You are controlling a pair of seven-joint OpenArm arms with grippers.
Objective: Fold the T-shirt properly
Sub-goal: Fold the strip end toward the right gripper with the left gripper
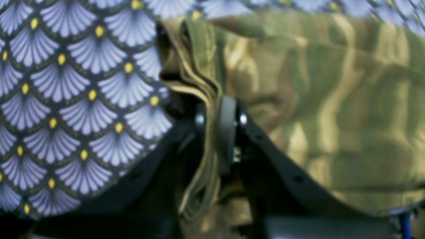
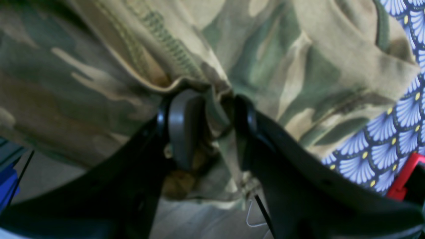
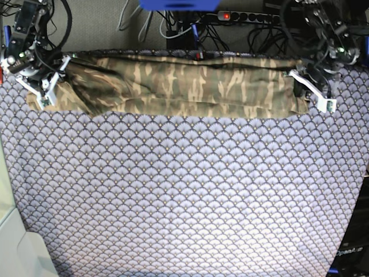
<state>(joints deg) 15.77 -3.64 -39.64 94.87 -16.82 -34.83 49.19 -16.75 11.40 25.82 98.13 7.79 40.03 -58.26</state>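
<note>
One T-shirt [image 3: 179, 86] is lying at 12 o'clock; one table cloth [image 3: 184, 196] is covering the rest; two grippers, left [image 3: 300, 86] and right [image 3: 55, 81], are flanking it.
</note>
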